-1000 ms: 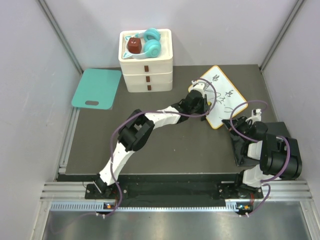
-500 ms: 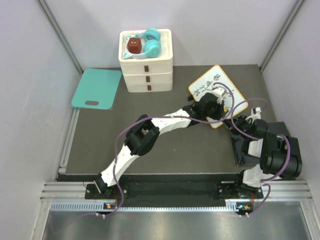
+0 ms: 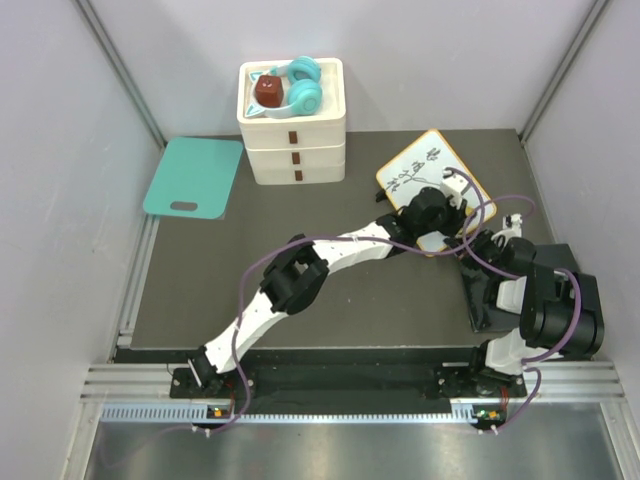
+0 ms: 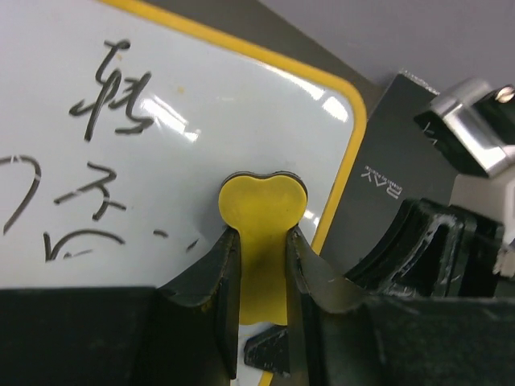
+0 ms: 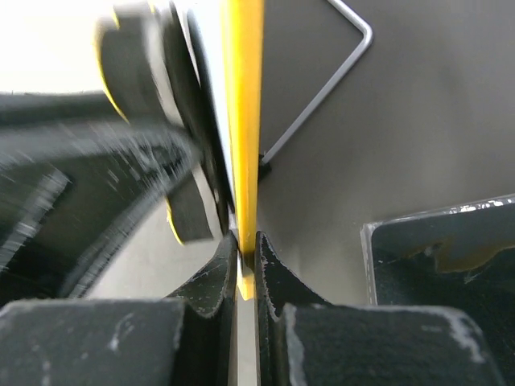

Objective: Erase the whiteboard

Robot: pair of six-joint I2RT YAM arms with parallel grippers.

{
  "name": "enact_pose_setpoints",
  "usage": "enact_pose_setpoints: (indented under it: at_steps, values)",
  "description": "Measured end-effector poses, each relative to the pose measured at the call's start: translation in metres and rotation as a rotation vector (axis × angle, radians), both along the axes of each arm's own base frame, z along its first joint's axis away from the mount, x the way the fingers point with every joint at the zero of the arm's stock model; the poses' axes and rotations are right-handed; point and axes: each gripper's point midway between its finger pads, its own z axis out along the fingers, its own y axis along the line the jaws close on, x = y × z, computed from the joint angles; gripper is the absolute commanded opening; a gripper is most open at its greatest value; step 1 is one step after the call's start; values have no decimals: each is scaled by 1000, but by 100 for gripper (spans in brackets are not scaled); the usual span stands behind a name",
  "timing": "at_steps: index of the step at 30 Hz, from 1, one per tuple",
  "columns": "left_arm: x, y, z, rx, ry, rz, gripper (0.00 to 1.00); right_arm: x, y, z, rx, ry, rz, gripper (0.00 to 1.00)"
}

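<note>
Left fingers [image 4: 224, 265] clamp yellow eraser [image 4: 261, 201]; right fingers [image 5: 216, 277] pinch whiteboard [image 5: 244, 121] rim; top tray [image 3: 292, 117] holds headphones [image 3: 302, 90].

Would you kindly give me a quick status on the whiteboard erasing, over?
Left claw shut on yellow eraser, eraser on the whiteboard. Right claw shut on the whiteboard's rim. Black scribbles not yet erased. Nothing in the way.
</note>
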Motion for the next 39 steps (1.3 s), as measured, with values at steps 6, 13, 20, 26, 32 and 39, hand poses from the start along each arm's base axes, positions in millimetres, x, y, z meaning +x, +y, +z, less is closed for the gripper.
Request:
enact_pose_setpoints:
  at_steps: [6,13,20,26,32,39]
  values:
    - [6,-24,20,-68,-70,23,0,0,1,-1,-2,8,5,0]
    - [11,-21,17,-43,-96,70,0,0,2,-2,-4,11,7,0]
    - [24,-1,7,-36,-72,102,0,0,2,-2,-6,10,10,0]
    - [52,26,0,-43,-19,130,0,0,4,1,-4,1,21,0]
    - [50,42,-11,-43,19,121,0,0,5,2,-4,-3,31,0]
    - [36,49,-21,-15,18,119,0,0,5,2,-5,-5,33,0]
